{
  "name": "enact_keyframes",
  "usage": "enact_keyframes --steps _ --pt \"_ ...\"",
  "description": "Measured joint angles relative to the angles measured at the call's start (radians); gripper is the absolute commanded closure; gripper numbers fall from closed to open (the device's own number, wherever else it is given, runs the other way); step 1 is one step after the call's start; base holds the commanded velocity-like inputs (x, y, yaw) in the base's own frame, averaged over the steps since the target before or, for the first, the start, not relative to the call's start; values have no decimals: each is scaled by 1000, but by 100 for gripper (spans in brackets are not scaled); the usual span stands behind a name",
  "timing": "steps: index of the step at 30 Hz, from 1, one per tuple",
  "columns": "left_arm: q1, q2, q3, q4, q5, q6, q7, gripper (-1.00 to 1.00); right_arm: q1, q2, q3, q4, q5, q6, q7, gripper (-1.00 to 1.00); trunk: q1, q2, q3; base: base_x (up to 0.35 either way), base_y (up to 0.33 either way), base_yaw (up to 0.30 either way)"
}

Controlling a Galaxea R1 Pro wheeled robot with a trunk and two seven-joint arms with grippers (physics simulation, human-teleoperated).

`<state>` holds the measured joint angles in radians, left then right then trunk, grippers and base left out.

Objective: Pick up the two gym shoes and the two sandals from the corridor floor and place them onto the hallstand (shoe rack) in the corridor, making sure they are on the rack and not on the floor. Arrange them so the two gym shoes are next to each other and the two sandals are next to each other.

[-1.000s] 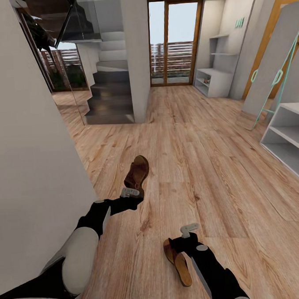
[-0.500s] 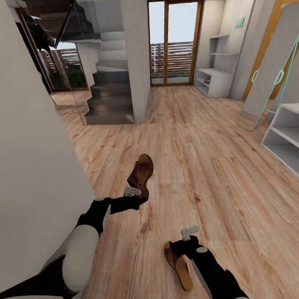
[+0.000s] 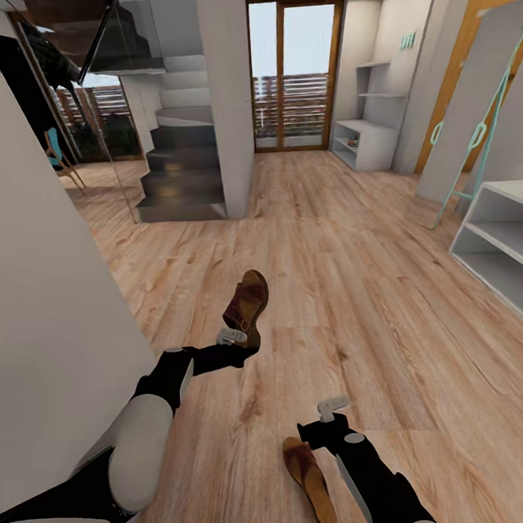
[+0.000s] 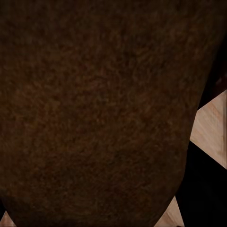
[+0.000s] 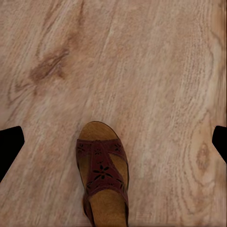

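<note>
Holding one sandal [image 3: 247,309] off the floor [image 3: 388,300], the left gripper [image 3: 237,340] has its jaws clamped on the heel end, sole filling the left wrist camera. The second sandal [image 3: 310,479] lies flat on the planks just beside the right gripper [image 3: 332,408], whose jaws stand wide apart above it, nothing between them. Light little thing by the look of it, stiff in the footbed, softer in the strap [image 5: 101,165]. I'd pinch across the sole edge at heel or mid-foot; the strap would likely flex and let it swing. The shoe rack [image 3: 497,251] waits well apart on the right, shelves open. No sneakers to be seen just now
</note>
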<state>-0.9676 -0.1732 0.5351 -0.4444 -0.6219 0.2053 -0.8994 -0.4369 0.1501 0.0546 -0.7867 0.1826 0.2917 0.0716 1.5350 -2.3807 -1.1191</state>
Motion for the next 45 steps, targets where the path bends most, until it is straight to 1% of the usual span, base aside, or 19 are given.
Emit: enact_keyframes --steps 8,14,25,35,39,42,43,45 --pt "-1 0 -1 -3 0 3 -1 100 0 0 1 0 0 0 0 -100 0 0 0 1 0 -57" --pt "-1 0 -2 -4 -1 11 -2 100 0 0 1 1 0 0 0 -100 23 -42 -20 0 0 -7" --pt "-4 0 -10 -2 0 16 -5 100 0 0 0 1 0 0 0 -100 65 -119 -71 0 0 0" --pt "-18 0 -16 -1 2 18 -6 100 0 0 0 0 0 0 0 -100 70 -121 -125 0 0 0" --pt "-33 0 -18 -1 4 19 -9 100 0 0 0 0 0 0 0 -100 72 -122 -147 0 0 0" --pt "-43 0 -19 0 4 20 -40 100 0 0 0 0 0 0 0 -100 73 -123 -164 0 0 0" --pt "-46 0 -19 0 5 20 -67 100 0 0 0 0 0 0 0 -100 73 -123 -169 0 0 0" --pt "-47 0 -19 1 5 20 -96 100 0 0 0 0 0 0 0 -100 74 -124 -180 0 0 0"
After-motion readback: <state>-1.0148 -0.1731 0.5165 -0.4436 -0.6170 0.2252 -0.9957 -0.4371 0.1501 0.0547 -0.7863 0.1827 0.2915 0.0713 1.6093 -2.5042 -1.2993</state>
